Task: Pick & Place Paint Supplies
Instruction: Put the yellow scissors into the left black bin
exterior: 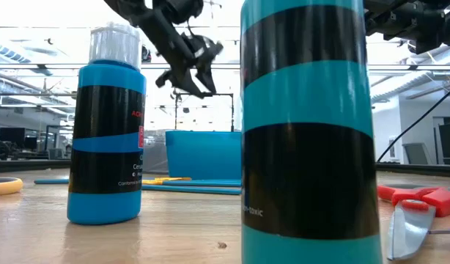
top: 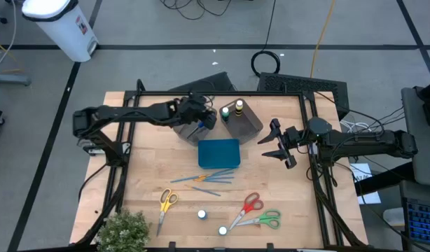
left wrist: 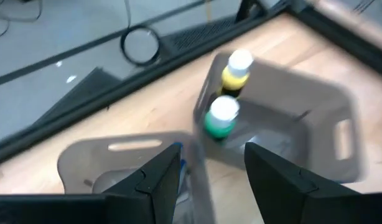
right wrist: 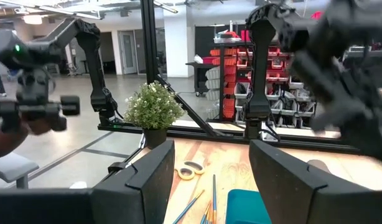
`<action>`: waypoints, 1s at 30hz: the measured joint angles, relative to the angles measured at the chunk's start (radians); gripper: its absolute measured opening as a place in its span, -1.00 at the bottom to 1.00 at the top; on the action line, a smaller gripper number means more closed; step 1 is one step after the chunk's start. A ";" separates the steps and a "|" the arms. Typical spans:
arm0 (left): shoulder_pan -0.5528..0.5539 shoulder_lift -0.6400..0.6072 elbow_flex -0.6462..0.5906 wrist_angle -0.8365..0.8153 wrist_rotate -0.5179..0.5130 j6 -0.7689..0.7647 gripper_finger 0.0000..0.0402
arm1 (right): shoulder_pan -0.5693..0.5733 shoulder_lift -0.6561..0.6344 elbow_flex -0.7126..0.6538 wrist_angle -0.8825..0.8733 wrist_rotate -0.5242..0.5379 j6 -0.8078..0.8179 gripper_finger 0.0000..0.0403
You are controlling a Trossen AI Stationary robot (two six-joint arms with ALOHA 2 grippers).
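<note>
My left gripper is open and holds nothing; it hovers over the left grey-brown bin, where something blue shows. The right bin holds a yellow bottle and a green bottle, both upright. My right gripper is open and waits above the table, right of the teal tray. On the table lie thin brushes, yellow scissors, red scissors, green scissors and two upright bottles.
A small potted plant stands at the near left corner. The two bottles stand close to the low camera and block much of that view. The black frame rails run along the table's sides and far edge.
</note>
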 joint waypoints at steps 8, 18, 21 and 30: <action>-0.085 -0.116 0.001 0.018 0.075 0.018 -0.08 | 0.000 0.000 0.000 -0.005 0.000 0.000 -0.01; -0.277 -0.106 0.001 0.100 0.104 0.064 -0.10 | 0.000 0.000 0.000 -0.005 0.000 0.000 -0.01; -0.332 -0.107 0.001 0.079 0.128 0.050 -0.10 | 0.000 0.000 0.000 -0.005 0.000 0.000 -0.01; -0.505 -0.107 0.001 -0.239 0.377 -0.029 -0.09 | 0.000 0.000 0.000 -0.006 0.000 0.000 -0.01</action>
